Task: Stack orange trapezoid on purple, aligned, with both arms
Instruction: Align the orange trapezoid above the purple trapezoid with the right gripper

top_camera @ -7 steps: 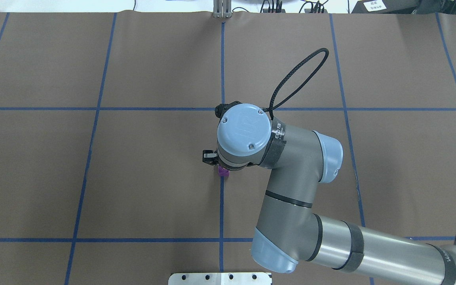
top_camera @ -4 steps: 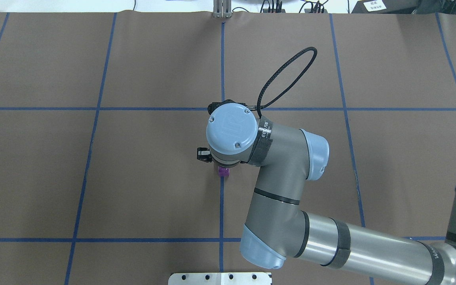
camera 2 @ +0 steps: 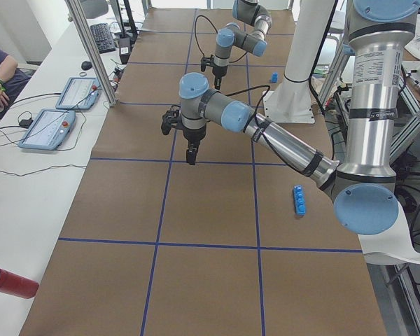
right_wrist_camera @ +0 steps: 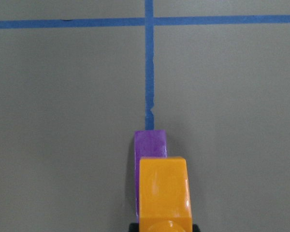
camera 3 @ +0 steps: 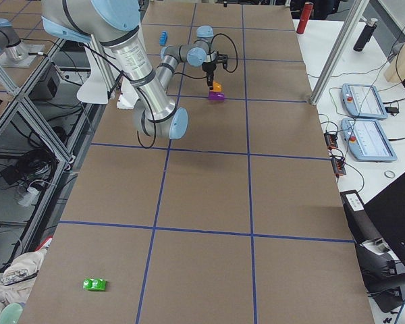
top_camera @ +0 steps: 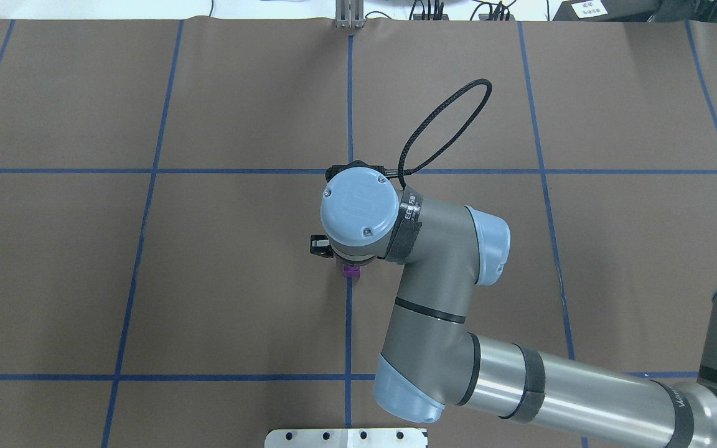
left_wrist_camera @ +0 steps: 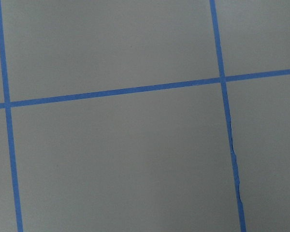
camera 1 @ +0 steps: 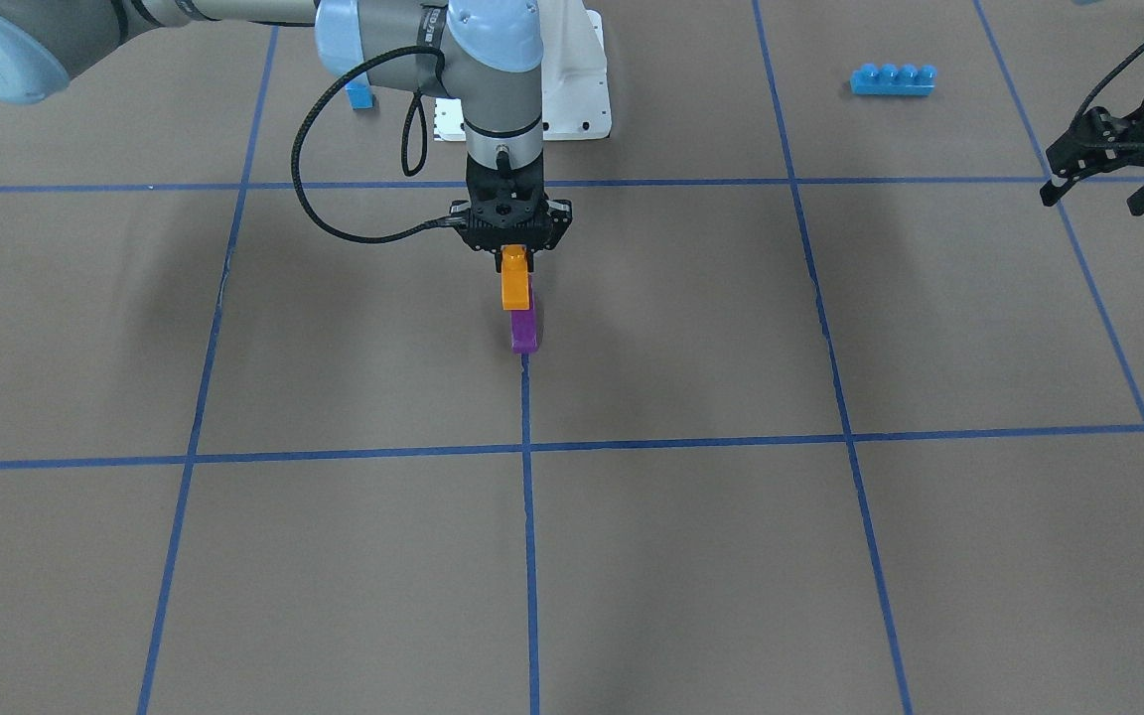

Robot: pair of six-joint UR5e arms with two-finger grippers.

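Orange trapezoid [camera 1: 515,286] pinched at its top in the right gripper [camera 1: 512,260], fingers pressed onto it, hanging straight down near table centre. Purple [camera 1: 524,331] sits on the table [camera 1: 830,556] right under it, partway along a blue tape line [camera 1: 528,417]. Orange bottom edge at purple top; cannot tell if touching. Right wrist view: orange overlaps purple, with a purple strip showing on its left and far sides. Overhead: only purple's near edge [top_camera: 351,270] shows below the wrist, orange hidden. Left gripper [camera 1: 1096,199] well apart at the front-facing view's right edge, fingers spread, holding nothing, above bare table. Long blue brick [camera 1: 892,78] far right near the robot's side, small blue block [camera 1: 360,95] by the white base. Green block [camera 3: 94,284] near the table corner in the right-side view.
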